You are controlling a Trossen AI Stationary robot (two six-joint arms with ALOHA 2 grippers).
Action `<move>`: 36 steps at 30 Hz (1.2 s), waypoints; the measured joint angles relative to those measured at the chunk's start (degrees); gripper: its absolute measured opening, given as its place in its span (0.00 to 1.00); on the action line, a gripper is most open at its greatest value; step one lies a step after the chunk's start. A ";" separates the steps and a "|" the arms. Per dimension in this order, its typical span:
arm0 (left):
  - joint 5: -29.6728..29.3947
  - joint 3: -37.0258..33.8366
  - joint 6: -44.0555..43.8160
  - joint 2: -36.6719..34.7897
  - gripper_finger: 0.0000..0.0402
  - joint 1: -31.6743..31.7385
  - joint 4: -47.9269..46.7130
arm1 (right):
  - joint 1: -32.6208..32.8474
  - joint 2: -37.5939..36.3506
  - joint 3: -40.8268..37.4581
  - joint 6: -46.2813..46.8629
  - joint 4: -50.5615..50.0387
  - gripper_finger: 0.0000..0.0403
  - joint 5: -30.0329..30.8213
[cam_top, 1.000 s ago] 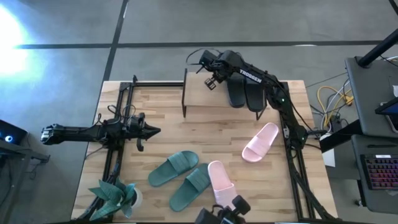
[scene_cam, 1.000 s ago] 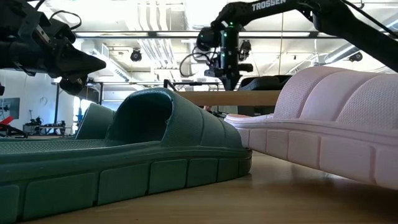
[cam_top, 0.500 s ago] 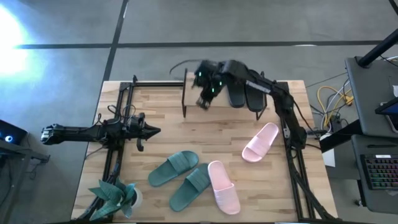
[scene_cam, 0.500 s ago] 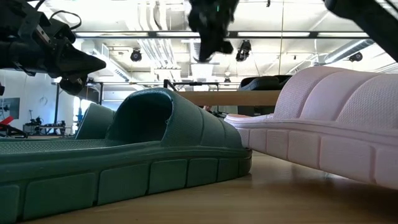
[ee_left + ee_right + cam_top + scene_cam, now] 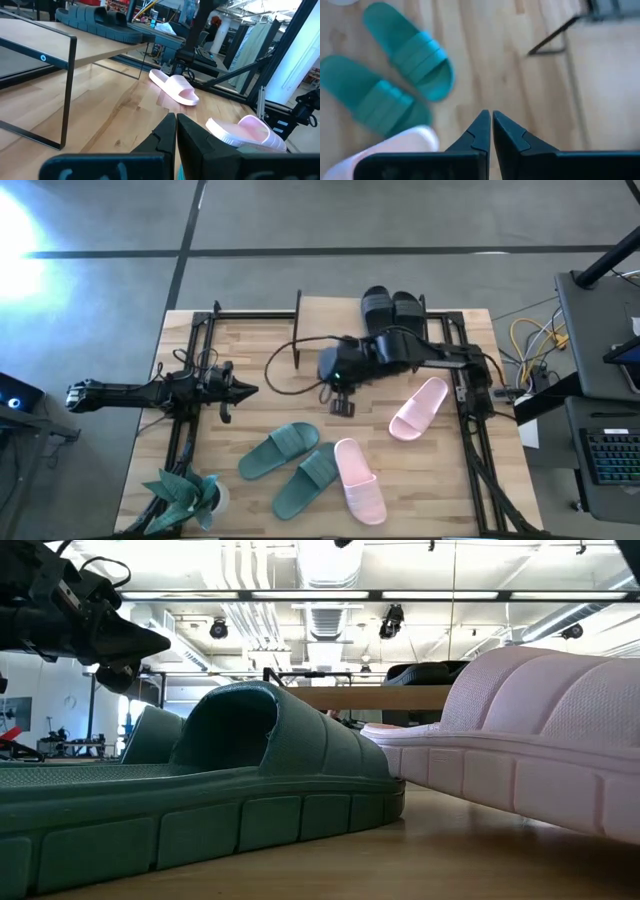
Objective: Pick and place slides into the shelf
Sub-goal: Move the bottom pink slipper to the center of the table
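The shelf (image 5: 328, 318) stands at the far middle of the table on thin black legs, with two black slides (image 5: 392, 308) lying side by side on its plank top. Two dark green slides (image 5: 290, 463) and one pink slide (image 5: 360, 480) lie soles down near the front edge. Another pink slide (image 5: 418, 408) lies at the right. My right gripper (image 5: 342, 406) hovers shut and empty above the table's middle, pointing steeply down, with the green slides (image 5: 410, 55) nearer the front edge. My left gripper (image 5: 246, 390) rests shut and level at the left (image 5: 175, 122).
A small potted plant (image 5: 186, 494) stands at the near left corner. Black frame rails (image 5: 196, 360) run along the table's left and right sides. Bare wood (image 5: 290, 400) lies between the shelf and the green slides.
My right gripper has swung from above the shelf's far left end toward the table's near edge, past the shelf, to a place over the table's middle. It rose out of the low view and rolled as it went. Its fingers stayed shut. The slides have not moved.
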 joint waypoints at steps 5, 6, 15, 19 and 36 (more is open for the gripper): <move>0.00 0.00 0.00 0.00 0.00 -0.02 0.00 | 6.05 -1.27 -0.75 11.65 -6.01 0.09 -0.24; 0.00 0.00 0.02 0.00 0.00 -0.01 0.00 | 7.33 -1.78 -1.21 13.55 -5.94 0.11 -0.44; -0.01 0.00 0.00 0.06 0.00 -0.01 0.00 | 18.25 -2.88 -7.01 27.30 -6.13 0.41 -3.64; 0.00 0.00 0.00 0.00 0.00 -0.01 0.00 | 22.29 -3.04 -12.28 29.54 -5.01 0.47 -6.75; 5.45 0.00 -34.71 -0.04 0.00 -0.06 4.86 | 16.34 -3.09 -38.47 20.31 23.35 0.35 -33.02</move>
